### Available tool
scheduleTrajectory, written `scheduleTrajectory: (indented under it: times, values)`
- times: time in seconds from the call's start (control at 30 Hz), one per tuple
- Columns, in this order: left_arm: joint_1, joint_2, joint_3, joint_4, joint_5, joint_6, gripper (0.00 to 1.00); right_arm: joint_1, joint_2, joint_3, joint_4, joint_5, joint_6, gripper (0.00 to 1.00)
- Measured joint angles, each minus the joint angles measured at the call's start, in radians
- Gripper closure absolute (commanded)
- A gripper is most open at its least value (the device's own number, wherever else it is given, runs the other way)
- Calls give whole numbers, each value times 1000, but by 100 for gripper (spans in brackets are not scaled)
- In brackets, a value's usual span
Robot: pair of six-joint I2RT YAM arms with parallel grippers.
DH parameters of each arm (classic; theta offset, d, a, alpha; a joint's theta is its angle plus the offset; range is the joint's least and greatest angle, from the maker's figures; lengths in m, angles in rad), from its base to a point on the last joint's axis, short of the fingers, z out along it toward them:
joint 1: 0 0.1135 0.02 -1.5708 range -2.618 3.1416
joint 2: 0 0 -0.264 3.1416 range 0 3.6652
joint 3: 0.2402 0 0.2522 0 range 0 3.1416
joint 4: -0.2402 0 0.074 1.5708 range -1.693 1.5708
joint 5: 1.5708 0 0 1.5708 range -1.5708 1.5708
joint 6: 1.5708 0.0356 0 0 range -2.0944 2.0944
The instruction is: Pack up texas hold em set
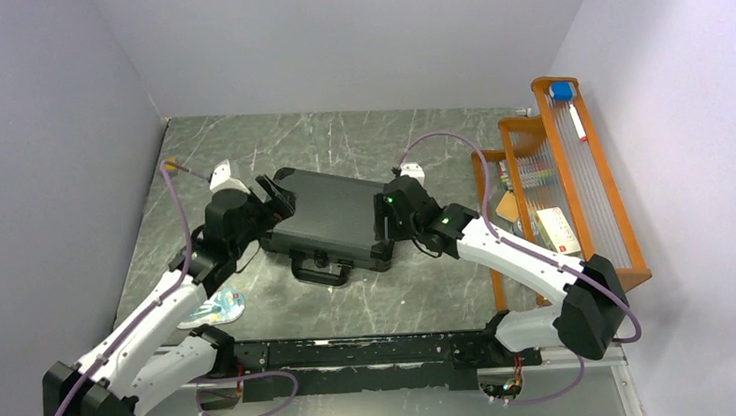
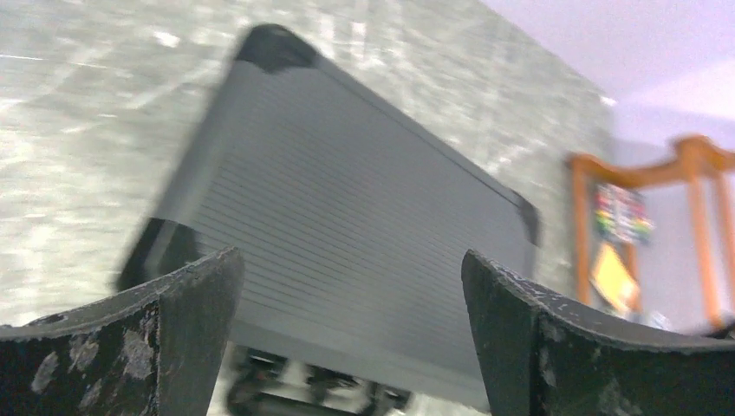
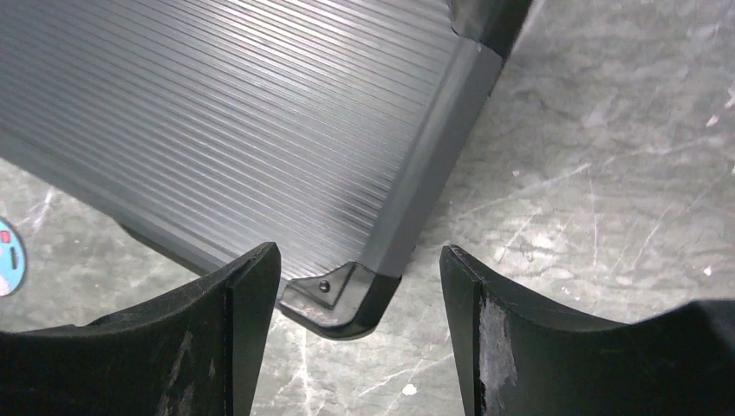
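The texas hold em set's black ribbed briefcase (image 1: 332, 214) lies closed and flat on the marble table, its handle (image 1: 320, 268) facing the arms. My left gripper (image 1: 275, 198) hovers at the case's left end, open wide; in the blurred left wrist view the lid (image 2: 347, 217) fills the gap between the fingers (image 2: 186, 312). My right gripper (image 1: 384, 221) sits at the right end, open. In the right wrist view the case's near corner (image 3: 342, 295) stands between the fingertips (image 3: 251, 286) without touching them. Whatever is inside the case is hidden.
An orange wooden rack (image 1: 569, 180) holding small items stands along the right wall, also visible in the left wrist view (image 2: 693, 165). A blue-white blister pack (image 1: 214, 308) lies on the table by the left arm. Walls close off the left, back and right.
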Motion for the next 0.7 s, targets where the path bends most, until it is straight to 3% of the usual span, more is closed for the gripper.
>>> scheduleTrajectory:
  times: [0.27, 0.47, 0.7]
  values:
    - [198, 196, 85, -179, -13, 48, 5, 19, -50, 13, 40, -98, -71, 39]
    - [286, 240, 34, -173, 105, 45, 22, 146, -40, -9, 111, -147, -90, 48]
    - [318, 235, -47, -106, 205, 23, 30, 306, 104, -8, 198, -100, -72, 58]
